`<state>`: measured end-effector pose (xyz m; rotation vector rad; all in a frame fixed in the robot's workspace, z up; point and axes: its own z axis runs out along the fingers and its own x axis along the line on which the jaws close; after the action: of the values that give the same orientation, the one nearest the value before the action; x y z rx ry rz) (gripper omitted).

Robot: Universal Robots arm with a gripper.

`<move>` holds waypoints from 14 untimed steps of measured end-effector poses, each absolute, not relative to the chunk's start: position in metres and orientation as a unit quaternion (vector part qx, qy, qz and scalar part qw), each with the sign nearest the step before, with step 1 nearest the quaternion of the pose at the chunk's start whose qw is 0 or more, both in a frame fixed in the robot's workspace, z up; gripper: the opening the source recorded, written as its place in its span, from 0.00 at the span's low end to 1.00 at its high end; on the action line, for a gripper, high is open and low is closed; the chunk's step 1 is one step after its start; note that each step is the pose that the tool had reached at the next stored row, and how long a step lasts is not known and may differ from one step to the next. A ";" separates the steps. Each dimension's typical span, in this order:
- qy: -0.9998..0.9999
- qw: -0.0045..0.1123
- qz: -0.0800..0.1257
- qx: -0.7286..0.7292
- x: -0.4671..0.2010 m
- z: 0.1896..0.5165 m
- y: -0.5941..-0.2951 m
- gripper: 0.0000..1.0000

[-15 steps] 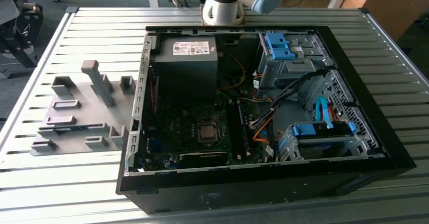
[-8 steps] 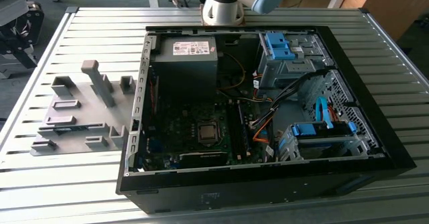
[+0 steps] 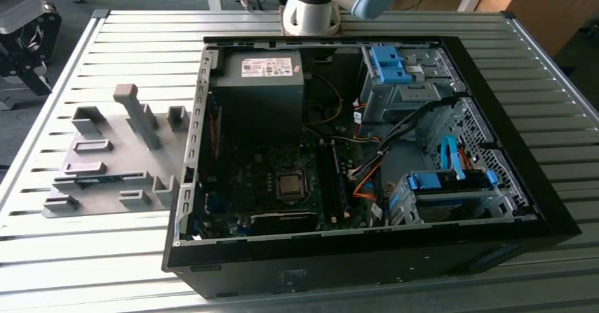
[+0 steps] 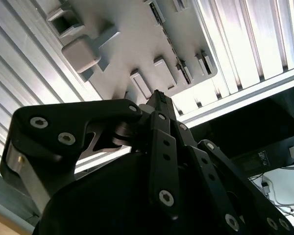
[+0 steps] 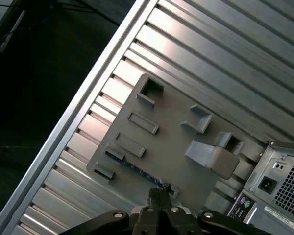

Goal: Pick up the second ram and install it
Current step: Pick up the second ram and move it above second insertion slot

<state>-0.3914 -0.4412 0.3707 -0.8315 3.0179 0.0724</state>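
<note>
Your pincer is closed and empty near the second ram: probably light, stiff, fragile; grip its long edges.

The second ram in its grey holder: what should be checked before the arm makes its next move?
1. Second ram lying in the grey fixture plate, not yet picked up: ok.
2. Gripper pointing at the plate near the ram's end, holding nothing: ok.
3. Gripper open enough to take the ram: not ok, it looks shut.
4. Computer case open, black memory slots exposed: ok.
5. A slot free for it: cannot tell.
</note>
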 end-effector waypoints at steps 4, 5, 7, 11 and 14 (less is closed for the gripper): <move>0.963 0.005 0.023 -0.270 -0.391 0.371 -0.441 0.11; 0.961 0.005 0.023 -0.274 -0.391 0.371 -0.441 0.11; 0.957 0.005 0.023 -0.290 -0.391 0.371 -0.441 0.11; 0.946 0.004 0.023 -0.324 -0.391 0.370 -0.441 0.11; 0.937 0.003 0.023 -0.350 -0.391 0.370 -0.441 0.11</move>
<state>-0.3914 -0.4412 0.3703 -1.0966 2.9363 0.0737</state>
